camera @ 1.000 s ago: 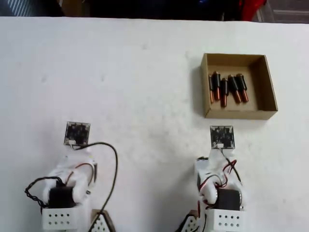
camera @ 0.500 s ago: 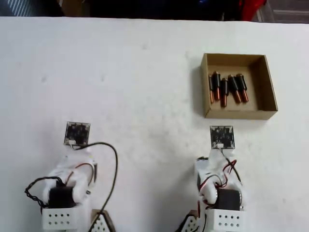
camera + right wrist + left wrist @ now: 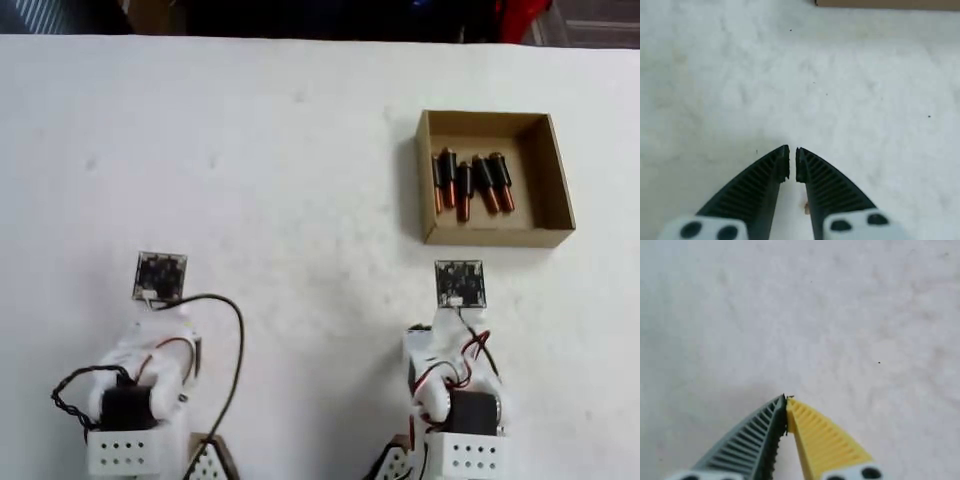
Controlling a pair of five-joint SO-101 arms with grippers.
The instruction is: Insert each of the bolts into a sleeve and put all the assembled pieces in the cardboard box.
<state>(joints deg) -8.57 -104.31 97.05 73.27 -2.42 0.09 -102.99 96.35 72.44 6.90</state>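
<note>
Cardboard box point(image 3: 495, 237) holds five assembled pieces point(image 3: 470, 185) (side by side), left jaws and right jaws both pressed together

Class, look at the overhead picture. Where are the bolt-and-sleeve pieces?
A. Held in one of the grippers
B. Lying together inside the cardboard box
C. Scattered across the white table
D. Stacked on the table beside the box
B: the bolt-and-sleeve pieces lie side by side on the floor of the cardboard box, within its walls.
</note>
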